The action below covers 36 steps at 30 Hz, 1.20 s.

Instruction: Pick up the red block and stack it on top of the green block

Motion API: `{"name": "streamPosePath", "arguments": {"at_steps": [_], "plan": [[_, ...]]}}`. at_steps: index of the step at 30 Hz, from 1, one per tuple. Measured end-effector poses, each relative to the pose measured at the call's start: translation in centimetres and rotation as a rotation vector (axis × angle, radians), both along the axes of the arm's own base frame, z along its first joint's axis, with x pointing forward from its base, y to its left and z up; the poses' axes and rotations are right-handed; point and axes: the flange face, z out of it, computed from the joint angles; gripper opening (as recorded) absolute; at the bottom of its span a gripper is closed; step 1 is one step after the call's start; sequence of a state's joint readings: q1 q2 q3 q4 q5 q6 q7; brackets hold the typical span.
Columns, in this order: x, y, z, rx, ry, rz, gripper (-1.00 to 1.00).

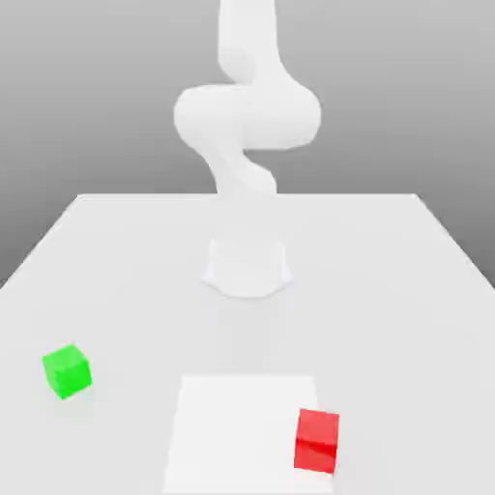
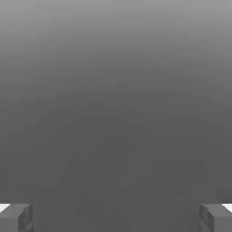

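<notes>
In the exterior view the red block (image 1: 317,440) sits on the white table (image 1: 387,290) near its front edge, toward the exterior view's right, on the corner of a brighter white square. The green block (image 1: 67,370) rests on the table toward the exterior view's left, well apart from the red one. The white arm (image 1: 247,116) rises from its base (image 1: 247,266) at mid-table and bends upward past the frame's top. In the hand view my gripper (image 2: 116,217) is open, its grey fingertips (image 2: 16,217) spread far apart with nothing between them, facing a plain grey backdrop.
A brighter white square patch (image 1: 237,435) lies flat on the table in front of the arm's base. The table's far edge (image 1: 247,196) runs behind the arm, with a grey backdrop beyond it.
</notes>
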<state>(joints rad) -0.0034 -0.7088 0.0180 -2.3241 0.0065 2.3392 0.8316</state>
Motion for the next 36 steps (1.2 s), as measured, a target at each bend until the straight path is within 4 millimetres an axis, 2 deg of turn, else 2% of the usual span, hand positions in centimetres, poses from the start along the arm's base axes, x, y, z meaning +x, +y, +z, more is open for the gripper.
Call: {"name": "streamPosePath", "arguments": {"at_steps": [3, 6, 12, 17, 22, 24, 28, 29, 36], "plan": [[3.7, 1.0, -5.5, 0.018, 0.095, -0.018, 0.0], [6.4, 2.1, -11.1, 0.032, 0.187, -0.035, 0.0], [9.6, 4.2, -23.0, 0.052, 0.368, -0.074, 0.0], [9.7, 5.9, -33.0, 0.06, 0.519, -0.109, 0.0], [7.7, 7.5, -42.7, 0.06, 0.669, -0.146, 0.0], [6.9, 7.7, -46.0, 0.06, 0.709, -0.16, 0.0], [6.7, 7.8, -51.1, 0.06, 0.721, -0.164, 0.0], [6.6, 7.8, -52.0, 0.06, 0.722, -0.164, -1.0], [6.6, 7.8, -52.1, 0.06, 0.721, -0.164, -1.0]]}}
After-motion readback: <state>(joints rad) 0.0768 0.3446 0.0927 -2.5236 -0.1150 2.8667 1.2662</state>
